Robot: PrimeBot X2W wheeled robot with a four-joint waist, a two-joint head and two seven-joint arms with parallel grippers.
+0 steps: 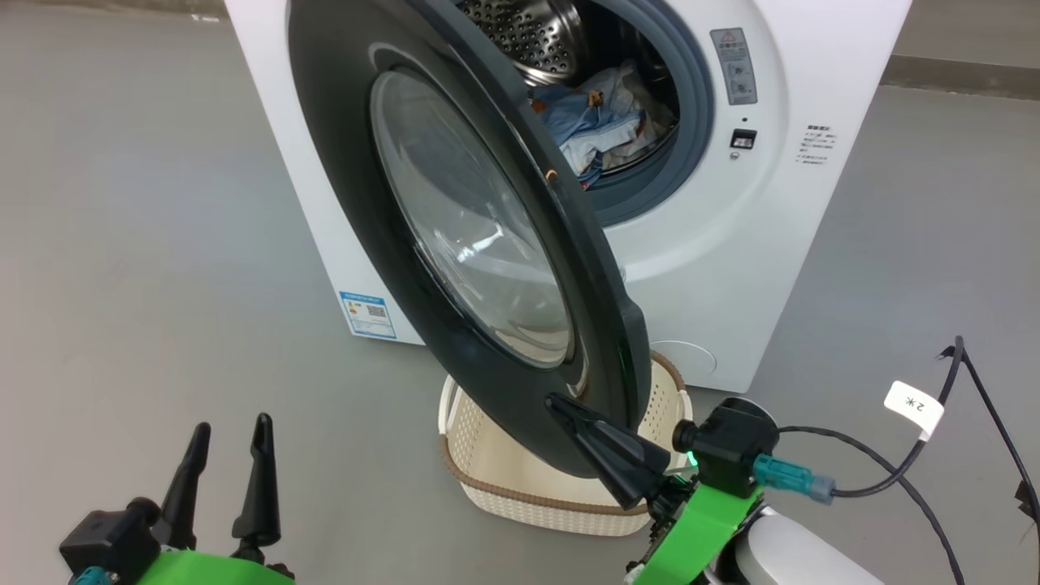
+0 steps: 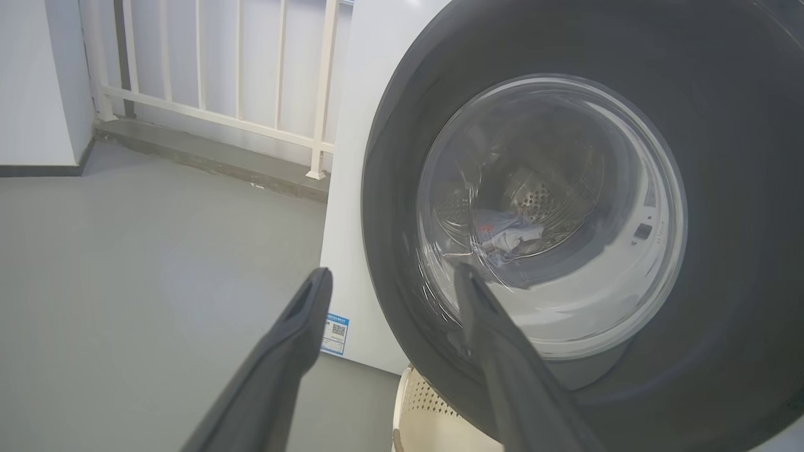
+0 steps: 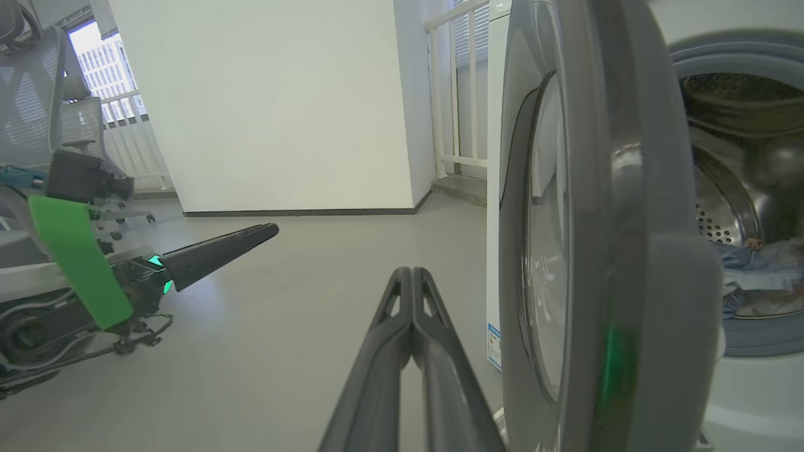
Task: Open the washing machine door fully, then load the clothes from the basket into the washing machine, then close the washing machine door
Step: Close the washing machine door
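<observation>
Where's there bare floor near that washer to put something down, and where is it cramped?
Widest bare floor: left of the washing machine, from its side panel toward the open left gripper. More lies right of the machine. Cramped: below the door, which overhangs the basket, with the shut right gripper close beside the door's lower edge.

One washing machine (image 1: 812, 203), one basket (image 1: 536, 508) (perforated)
</observation>
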